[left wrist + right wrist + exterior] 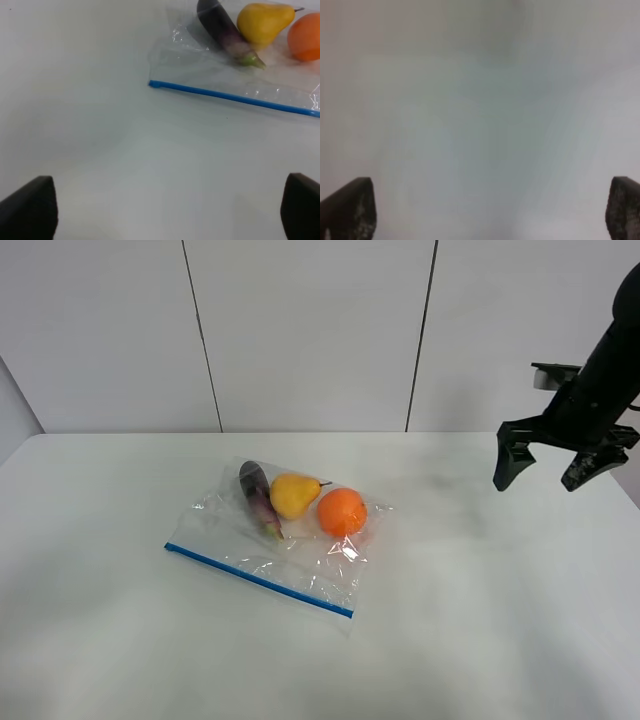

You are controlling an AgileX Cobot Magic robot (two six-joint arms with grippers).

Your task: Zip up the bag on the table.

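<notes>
The clear plastic bag lies flat on the white table, its blue zip strip along the near edge. An eggplant, a yellow pear and an orange show through it. In the left wrist view the bag and blue strip lie beyond my left gripper, which is open and empty over bare table. My left arm is out of the high view. My right gripper is open and empty, raised well to the right of the bag; its view shows only blurred table.
A white panelled wall stands behind the table. The table's far edge runs along it. Bare tabletop lies around the bag on all sides.
</notes>
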